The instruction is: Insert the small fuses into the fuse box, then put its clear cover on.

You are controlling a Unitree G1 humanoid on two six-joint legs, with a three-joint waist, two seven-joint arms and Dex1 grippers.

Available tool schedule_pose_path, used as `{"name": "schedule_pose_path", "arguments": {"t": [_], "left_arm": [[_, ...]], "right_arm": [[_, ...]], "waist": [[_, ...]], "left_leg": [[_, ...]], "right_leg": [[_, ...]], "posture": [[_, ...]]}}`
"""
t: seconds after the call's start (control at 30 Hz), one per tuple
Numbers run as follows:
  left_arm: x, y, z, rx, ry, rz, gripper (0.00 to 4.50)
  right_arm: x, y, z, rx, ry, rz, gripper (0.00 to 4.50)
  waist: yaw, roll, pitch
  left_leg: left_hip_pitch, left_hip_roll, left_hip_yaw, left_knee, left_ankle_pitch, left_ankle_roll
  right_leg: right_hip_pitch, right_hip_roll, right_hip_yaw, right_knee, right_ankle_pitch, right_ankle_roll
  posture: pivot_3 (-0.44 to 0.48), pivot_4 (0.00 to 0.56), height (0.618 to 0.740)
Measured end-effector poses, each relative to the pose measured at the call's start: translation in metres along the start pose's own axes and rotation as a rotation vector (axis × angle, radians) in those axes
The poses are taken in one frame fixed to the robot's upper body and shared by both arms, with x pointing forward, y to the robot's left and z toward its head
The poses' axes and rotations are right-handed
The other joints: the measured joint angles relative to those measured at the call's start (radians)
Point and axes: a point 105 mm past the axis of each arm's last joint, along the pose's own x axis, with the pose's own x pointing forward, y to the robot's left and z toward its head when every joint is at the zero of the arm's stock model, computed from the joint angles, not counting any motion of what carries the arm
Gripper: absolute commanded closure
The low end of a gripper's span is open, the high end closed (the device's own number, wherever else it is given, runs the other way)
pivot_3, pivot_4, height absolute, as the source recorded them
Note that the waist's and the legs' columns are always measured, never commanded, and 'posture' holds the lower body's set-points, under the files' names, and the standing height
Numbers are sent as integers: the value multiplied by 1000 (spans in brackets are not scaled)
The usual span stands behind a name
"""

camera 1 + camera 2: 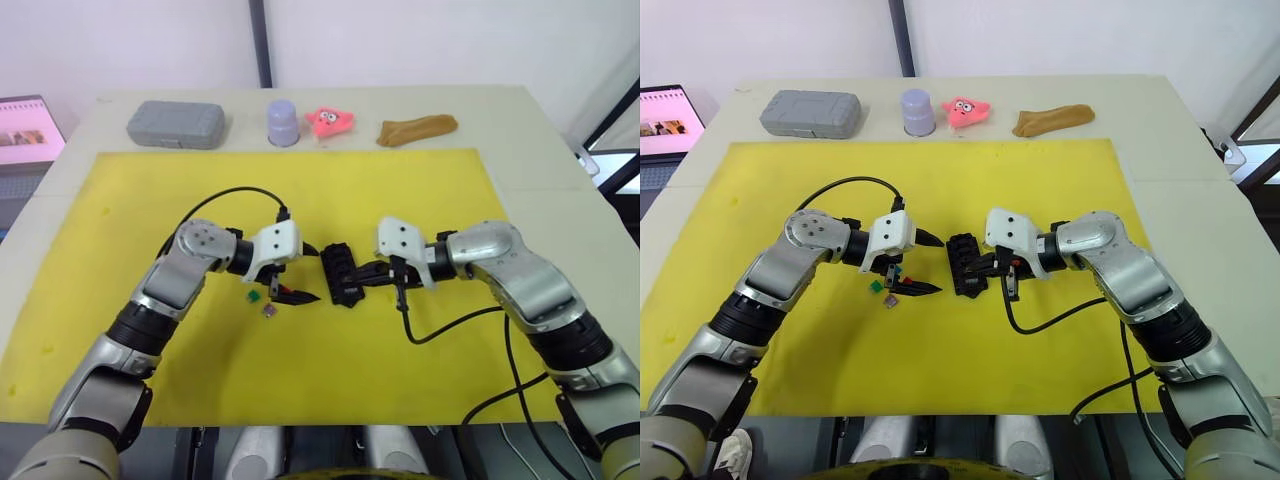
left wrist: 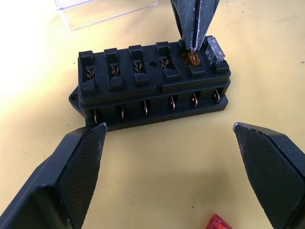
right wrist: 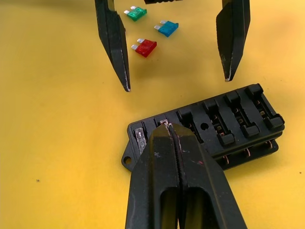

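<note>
Black fuse box [image 2: 151, 86] sits mid-mat on the yellow mat [image 1: 400, 190], between the two grippers. Right gripper [image 3: 167, 128] has its fingers pinched together on an amber fuse [image 2: 192, 58], pushing it into the second slot from one end; a grey fuse [image 2: 215, 49] is already seated in the end slot beside it, and the other four slots look empty. Left gripper [image 2: 169, 138] is wide open, holding nothing, hovering just left of the box. Red fuse [image 3: 144, 47], green fuse [image 3: 136, 13] and teal fuse [image 3: 168, 28] lie loose on the mat to the left, near the left gripper. Clear cover [image 2: 106, 10] lies just beyond the box. To do this bit right I'd say keep the blade straight up over the slot and press straight down, no sideways lean, or the box will probably skid or tip since nothing is bracing it. Letting go only once the fuse sits level with the grey one seems smart.
</note>
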Motion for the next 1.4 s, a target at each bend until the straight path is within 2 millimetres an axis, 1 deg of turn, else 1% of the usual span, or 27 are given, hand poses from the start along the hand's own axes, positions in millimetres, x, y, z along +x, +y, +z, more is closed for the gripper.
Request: {"name": "schedule_pose_path", "arguments": {"t": [0.07,0.13,0.17,0.23,0.4,0.6,0.77,0.83,0.9,0.97,1.07,1.13,1.23,1.27,1.3,1.33,1.37,1.4], "left_arm": [[0,0,0,0,0,0,0],[0,0,0,0,0,0,0],[0,0,0,0,0,0,0],[0,0,0,0,0,0,0],[0,0,0,0,0,0,0],[0,0,0,-3,-2,-2,0],[-6,2,1,-13,-7,-2,0],[-10,4,3,-18,-13,2,0],[-16,6,8,-39,-38,4,0],[-28,8,13,-58,-50,5,0],[-59,11,17,-94,-48,26,0],[-83,13,17,-124,-25,57,0],[-113,12,10,-163,17,103,0],[-124,11,5,-188,38,119,0],[-133,10,-2,-214,58,138,0],[-144,9,-9,-242,84,161,0],[-158,6,-18,-275,118,192,0],[-170,4,-25,-308,145,221,0]], "right_arm": [[0,0,-2,-12,11,-2,4474],[2,1,-4,-23,24,-1,4474],[2,1,-5,-23,29,1,4474],[1,1,-7,-28,34,0,4474],[-1,-1,-5,-25,25,-12,4474],[-2,-4,0,59,-14,-15,4474],[-11,-11,5,142,-36,-46,4474],[-15,-14,11,151,-54,-55,4474],[-21,-14,23,135,-80,-59,4474],[-30,-15,32,99,-85,-71,4474],[-51,-17,33,46,-34,-113,4474],[-70,-18,26,26,24,-149,4474],[-90,-16,13,12,91,-173,3683],[-99,-16,6,16,120,-184,3187],[-107,-15,0,26,141,-192,2669],[-116,-15,-6,38,164,-203,2316],[-128,-14,-13,53,191,-219,1669],[-137,-15,-18,73,209,-238,1261]], "waist": [[0,0,0],[0,-1,0],[0,-1,-1],[0,-1,-2],[0,-2,-3],[0,-2,-3],[1,-2,-3],[0,-2,-2],[-1,-2,-2],[0,-2,-2],[0,-1,-2],[0,-2,-2],[0,-1,-2],[0,-1,-2],[0,-1,-2],[0,-1,-2],[-1,-1,-1],[-3,0,-1]], "left_leg": [[3,0,0,0,0,0],[7,0,0,-1,-2,3],[10,0,0,-2,-4,8],[12,0,0,-2,-5,8],[12,0,0,-1,-5,8],[10,0,0,-1,-5,8],[8,0,0,-1,-5,8],[4,0,0,-1,-4,8],[0,1,0,-1,-2,4],[-5,1,-1,0,0,1],[-7,0,0,-1,-1,1],[-7,0,0,-1,-1,1],[-7,0,0,-1,-2,3],[-7,0,1,-1,-4,7],[-7,0,1,-1,-4,8],[-7,0,1,-1,-5,8],[-7,0,1,-1,-5,8],[-6,1,1,-1,-5,9]], "right_leg": [[3,0,0,-1,0,0],[7,0,0,-2,0,0],[10,0,0,-2,0,0],[12,0,0,-2,0,0],[11,0,0,-2,0,0],[10,0,0,-2,0,0],[7,0,0,-2,0,0],[4,0,0,-2,0,0],[-1,0,0,-1,0,0],[-6,0,0,-1,0,0],[-8,0,0,-1,0,0],[-7,0,0,-2,0,0],[-7,0,0,-2,0,0],[-7,0,0,-1,0,0],[-7,0,0,-1,0,0],[-7,0,0,-1,0,0],[-7,0,0,-1,0,0],[-7,0,0,-1,0,0]], "posture": [[0,150,740],[0,150,740],[0,150,740],[0,150,740],[0,150,740],[0,150,740],[0,150,740],[0,150,740],[0,150,740],[0,150,740],[0,150,740],[0,150,740],[0,150,740],[0,150,740],[0,150,740],[0,150,740],[0,150,740],[0,150,740]]}}
